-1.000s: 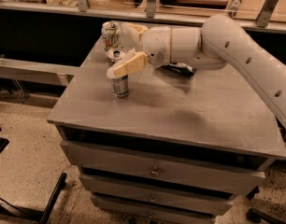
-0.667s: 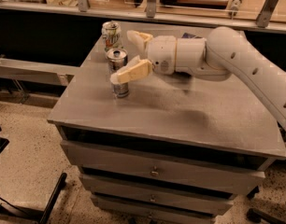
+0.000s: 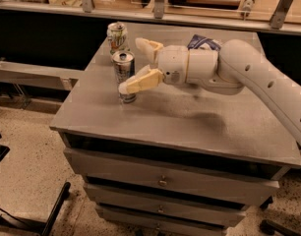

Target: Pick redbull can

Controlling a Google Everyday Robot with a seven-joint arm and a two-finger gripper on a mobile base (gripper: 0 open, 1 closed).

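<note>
The redbull can (image 3: 123,70), tall, slim and silver with blue panels, stands upright on the grey table (image 3: 180,122) near its left side. My gripper (image 3: 134,66) reaches in from the right and is open. Its near finger (image 3: 139,80) lies in front of the can's lower part and its far finger (image 3: 148,47) stands behind and right of the can. The can sits at the mouth of the fingers, not gripped.
A shorter, dented white can (image 3: 116,35) with green and red marks stands just behind the redbull can. A blue and white bag (image 3: 203,43) lies behind my arm. A dark shelf and railing run along the back. Drawers sit under the tabletop.
My arm has drawn slightly to the right and its fingers now frame the can more closely. The redbull can has not moved.
</note>
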